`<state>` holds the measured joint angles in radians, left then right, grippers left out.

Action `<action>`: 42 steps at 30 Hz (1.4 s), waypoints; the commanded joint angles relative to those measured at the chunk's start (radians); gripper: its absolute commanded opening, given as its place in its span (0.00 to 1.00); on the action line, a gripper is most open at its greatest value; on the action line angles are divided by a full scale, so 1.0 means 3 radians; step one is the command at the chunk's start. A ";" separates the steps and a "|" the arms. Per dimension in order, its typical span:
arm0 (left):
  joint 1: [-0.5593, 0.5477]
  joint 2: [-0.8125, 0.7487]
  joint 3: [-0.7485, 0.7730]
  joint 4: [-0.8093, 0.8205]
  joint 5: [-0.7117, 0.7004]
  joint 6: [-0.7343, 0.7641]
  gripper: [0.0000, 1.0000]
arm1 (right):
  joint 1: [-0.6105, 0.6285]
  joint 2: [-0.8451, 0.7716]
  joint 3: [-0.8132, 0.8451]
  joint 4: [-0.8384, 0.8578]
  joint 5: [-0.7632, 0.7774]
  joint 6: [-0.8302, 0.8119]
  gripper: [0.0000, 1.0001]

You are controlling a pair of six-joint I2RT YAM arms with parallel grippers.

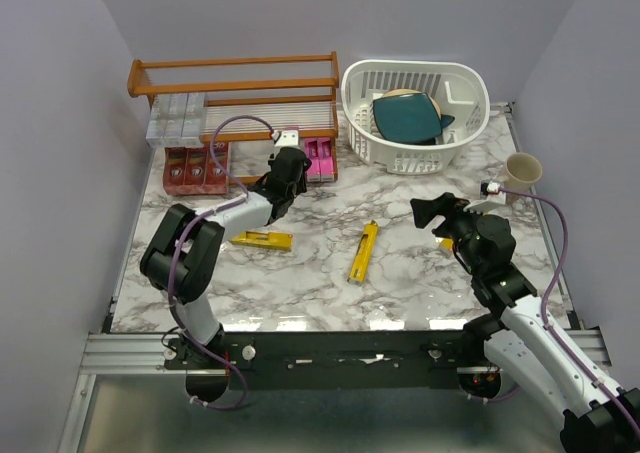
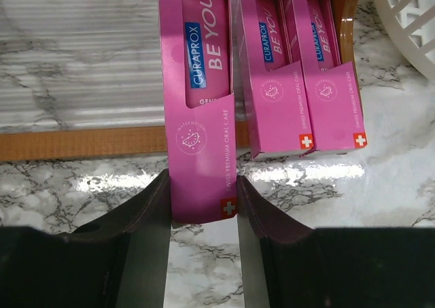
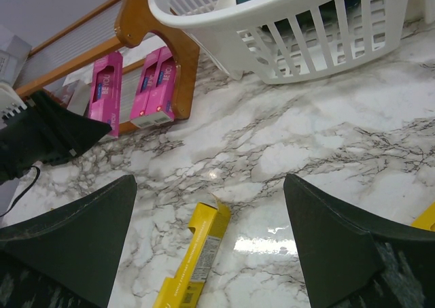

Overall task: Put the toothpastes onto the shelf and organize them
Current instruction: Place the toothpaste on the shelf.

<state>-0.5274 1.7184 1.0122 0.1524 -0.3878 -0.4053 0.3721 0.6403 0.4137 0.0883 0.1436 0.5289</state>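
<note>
L gripper [image 2: 202,180] pinches a pink carton [image 2: 198,83] by its near end. Far end lies over the shelf [image 2: 81,143] front rail toward the shelf's right end, just left of two pink cartons [image 2: 299,97] lying there, while the near end hangs out over the worktop [image 2: 81,179]. R gripper [image 3: 209,180] hangs w/ fingers wide, holding nothing, near a yellow carton [image 3: 194,260] mid-worktop. Risks, prob.: letting go now could tip the carton back off the rail, & a skewed push could knock the neighbours out of line.
</note>
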 commanded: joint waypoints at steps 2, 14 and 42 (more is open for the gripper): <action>0.0086 0.0198 0.0230 -0.0017 0.0198 0.0073 0.39 | 0.0007 -0.0038 -0.0055 0.0038 0.0027 -0.0040 0.98; 0.0173 0.0556 0.0547 0.0019 0.0234 0.0119 0.45 | 0.0002 -0.0028 -0.0060 0.0043 0.0033 -0.0045 0.98; 0.0234 0.0679 0.0655 0.0162 0.0346 -0.0024 0.46 | 0.0007 -0.0023 -0.0065 0.0064 -0.0003 -0.0035 0.98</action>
<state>-0.4644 1.9118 1.1912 0.1570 -0.3195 -0.3920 0.3721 0.6411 0.4137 0.0883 0.1432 0.5289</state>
